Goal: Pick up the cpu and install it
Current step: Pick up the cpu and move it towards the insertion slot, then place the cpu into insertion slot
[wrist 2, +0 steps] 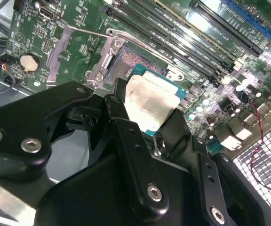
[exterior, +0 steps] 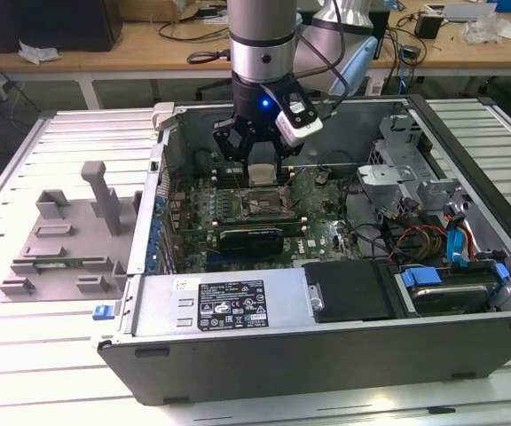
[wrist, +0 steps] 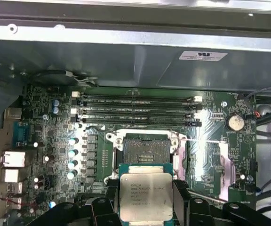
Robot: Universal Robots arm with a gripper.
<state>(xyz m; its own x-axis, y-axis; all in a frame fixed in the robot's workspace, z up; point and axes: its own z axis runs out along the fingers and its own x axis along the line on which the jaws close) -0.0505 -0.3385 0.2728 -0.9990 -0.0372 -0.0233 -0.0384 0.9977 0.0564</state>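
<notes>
One slatted white tabletop (exterior: 25, 373) is carrying the whole job: an open computer case (exterior: 326, 355) is lying on its side, so the motherboard (exterior: 322, 231) is facing up where the arm (exterior: 263, 35) is reaching straight down into it. Beside the case, toward the exterior view's left, a grey tray fixture (exterior: 60, 240) is sitting well apart from the work. On the board the memory slots (wrist: 135, 110) are running past the socket (wrist: 144, 149). The metal load plate (wrist 2: 105, 56) is standing swung open to one side, leaving the socket's contact field bare, presumably so a chip can go in. The hand (exterior: 260, 164) is hanging just above that socket, clenched on the cpu (wrist: 145, 194). Black fingers (wrist: 180, 195) are pinching it by two opposite edges, which is holding the silver lid level and the underside untouched. Judging from both wrist views, the cpu is hovering flat, near the socket but not seated; pickup looks done, installation not yet.
</notes>
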